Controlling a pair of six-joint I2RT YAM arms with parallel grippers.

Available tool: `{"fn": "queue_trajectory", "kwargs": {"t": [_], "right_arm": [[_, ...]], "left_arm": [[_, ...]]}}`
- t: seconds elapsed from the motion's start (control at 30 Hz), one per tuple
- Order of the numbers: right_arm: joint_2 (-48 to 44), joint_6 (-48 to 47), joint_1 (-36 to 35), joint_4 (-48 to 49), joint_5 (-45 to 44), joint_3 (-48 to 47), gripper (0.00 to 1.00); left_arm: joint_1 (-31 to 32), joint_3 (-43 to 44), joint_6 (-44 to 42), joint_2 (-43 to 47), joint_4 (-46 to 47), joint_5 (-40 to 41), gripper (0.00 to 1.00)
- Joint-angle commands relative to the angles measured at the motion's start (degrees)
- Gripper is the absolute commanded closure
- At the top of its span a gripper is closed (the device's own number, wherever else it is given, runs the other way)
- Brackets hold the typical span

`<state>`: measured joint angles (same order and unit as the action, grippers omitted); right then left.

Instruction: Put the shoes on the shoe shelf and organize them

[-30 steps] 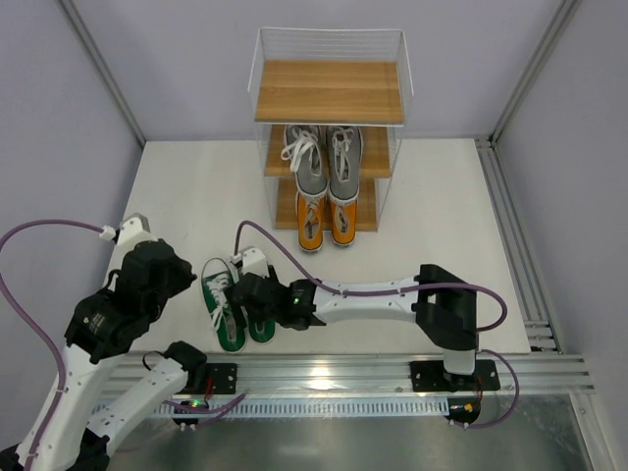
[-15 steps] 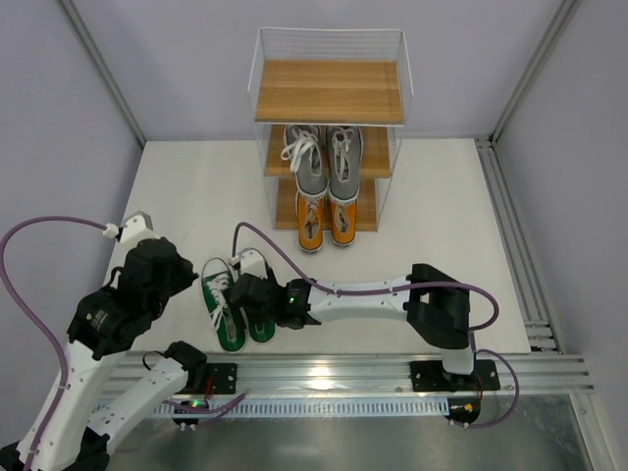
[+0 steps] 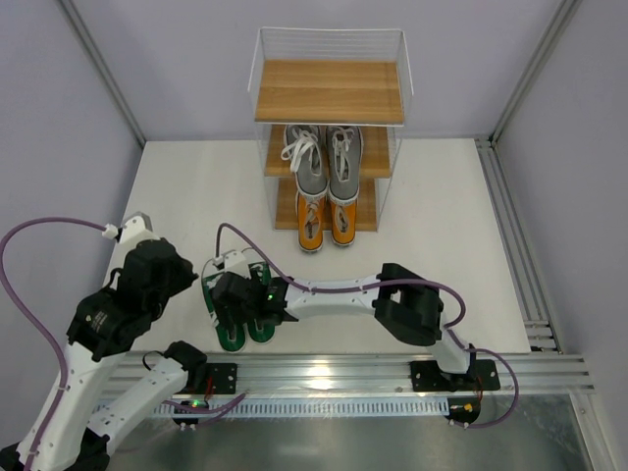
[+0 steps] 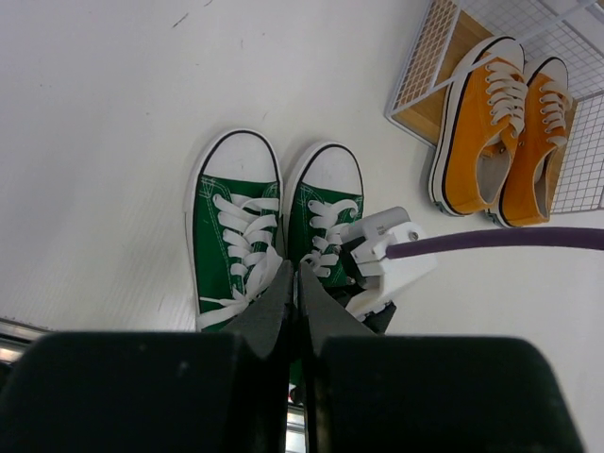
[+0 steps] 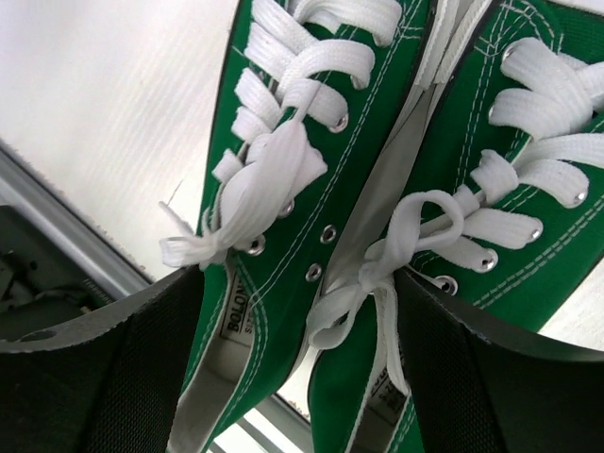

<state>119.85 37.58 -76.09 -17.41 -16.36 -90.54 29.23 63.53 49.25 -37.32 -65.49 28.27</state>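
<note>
The right jaws are wide apart around both green shoes by the near edge of the table. The left jaws are pressed together. Grey shoes and orange shoes sit on the shelf.

White bench, pale lilac-grey walls on three sides, aluminium rail along near edge, even light.
</note>
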Motion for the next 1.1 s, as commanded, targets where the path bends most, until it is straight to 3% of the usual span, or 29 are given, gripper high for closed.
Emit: {"fn": "queue_trajectory", "kwargs": {"t": [0.0, 0.13, 0.4, 0.7, 1.07], "right_arm": [[2.31, -0.49, 1.39, -3.41, -1.92, -4.2, 0.19], [2.84, 0.29, 2.35, -4.38, -3.67, -3.77, 0.2], [0.48, 4.43, 4.11, -10.88, -11.22, 0.44, 0.32], [-3.66, 1.18, 3.94, -11.07, -12.73, 5.11, 0.29], [-4.81, -1.46, 4.11, -10.89, -12.65, 4.06, 0.25]], "left_arm": [[-0.23, -0.16, -0.12, 0.76, 0.46, 0.91, 1.0], [-0.23, -0.25, -0.04, 1.11, 0.19, 1.17, 1.0], [-0.23, -0.77, 0.14, 0.93, 1.07, 0.47, 1.0], [-0.23, -1.04, -0.21, 0.32, 2.13, -0.06, 1.0], [-0.23, -1.48, -0.74, -0.3, 3.0, -0.32, 1.0]]}}
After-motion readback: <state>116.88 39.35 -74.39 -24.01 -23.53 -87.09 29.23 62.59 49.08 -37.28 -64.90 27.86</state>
